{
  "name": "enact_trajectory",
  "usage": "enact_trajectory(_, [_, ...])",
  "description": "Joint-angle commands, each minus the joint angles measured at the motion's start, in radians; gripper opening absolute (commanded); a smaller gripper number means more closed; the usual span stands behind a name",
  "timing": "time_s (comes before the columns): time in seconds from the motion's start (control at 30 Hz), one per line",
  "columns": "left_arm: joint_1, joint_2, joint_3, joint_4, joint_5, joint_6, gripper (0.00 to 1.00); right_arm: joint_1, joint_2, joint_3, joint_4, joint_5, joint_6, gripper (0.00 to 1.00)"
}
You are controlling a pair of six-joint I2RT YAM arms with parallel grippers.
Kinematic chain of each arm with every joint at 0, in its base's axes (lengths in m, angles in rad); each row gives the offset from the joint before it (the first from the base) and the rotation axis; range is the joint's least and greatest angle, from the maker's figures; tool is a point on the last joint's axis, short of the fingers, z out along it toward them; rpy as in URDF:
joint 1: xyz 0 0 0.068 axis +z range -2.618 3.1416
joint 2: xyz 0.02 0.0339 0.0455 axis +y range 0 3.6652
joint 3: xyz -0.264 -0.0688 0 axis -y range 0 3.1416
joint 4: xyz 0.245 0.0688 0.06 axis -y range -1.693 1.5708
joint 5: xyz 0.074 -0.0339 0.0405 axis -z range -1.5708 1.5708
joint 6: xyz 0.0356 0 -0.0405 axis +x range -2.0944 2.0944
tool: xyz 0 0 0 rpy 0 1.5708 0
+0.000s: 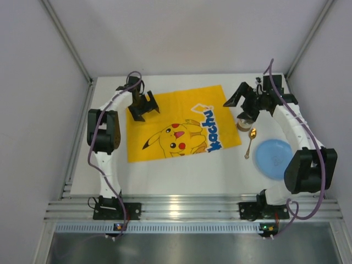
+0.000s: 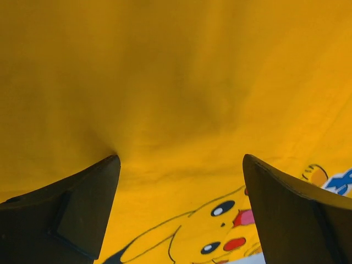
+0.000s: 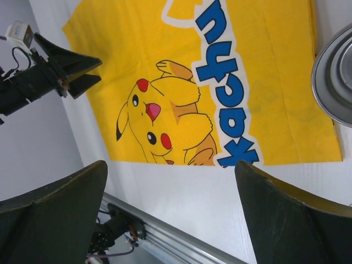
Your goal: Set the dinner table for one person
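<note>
Left gripper [image 1: 144, 108] over the mat [image 1: 176, 107], right gripper [image 1: 241, 105] off its right edge, jaws wide and empty above the table [image 1: 181, 179], probably rigid, nothing to grasp.

The white table [image 1: 181, 176] carries a yellow Pikachu-print cloth mat [image 1: 181, 124], spread flat left of centre and slightly skewed, its blue lettering along the right side. Right of the mat lies a gold spoon [image 1: 250, 142], bowl end farther back, with a round blue plate [image 1: 273, 158] just beside its handle. A small metal cup [image 1: 242, 125] stands at the mat's right edge, near the spoon's bowl.
</note>
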Motion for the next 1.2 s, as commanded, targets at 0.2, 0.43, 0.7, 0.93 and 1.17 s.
enact_trajectory(0.2, [0.107, 0.228, 0.313, -0.2, -0.158, 0.18, 0.98, 0.004, -0.053, 0.013, -0.114, 0.107, -0.056, 1.0])
enact_trajectory(0.43, [0.179, 0.25, 0.36, -0.202, -0.154, 0.237, 0.99, 0.003, -0.103, -0.037, -0.129, 0.169, -0.033, 1.0])
enact_trajectory(0.7, [0.174, 0.144, 0.514, -0.228, -0.209, 0.275, 0.98, 0.05, -0.039, -0.166, -0.085, 0.294, 0.024, 0.99])
enact_trajectory(0.93, [0.136, -0.066, 0.33, -0.16, -0.148, 0.2, 0.98, 0.162, 0.174, -0.074, -0.04, 0.396, 0.114, 0.8])
enact_trajectory(1.17, [0.024, -0.277, 0.053, -0.11, -0.097, 0.157, 0.99, 0.181, 0.383, 0.074, -0.051, 0.435, 0.14, 0.59])
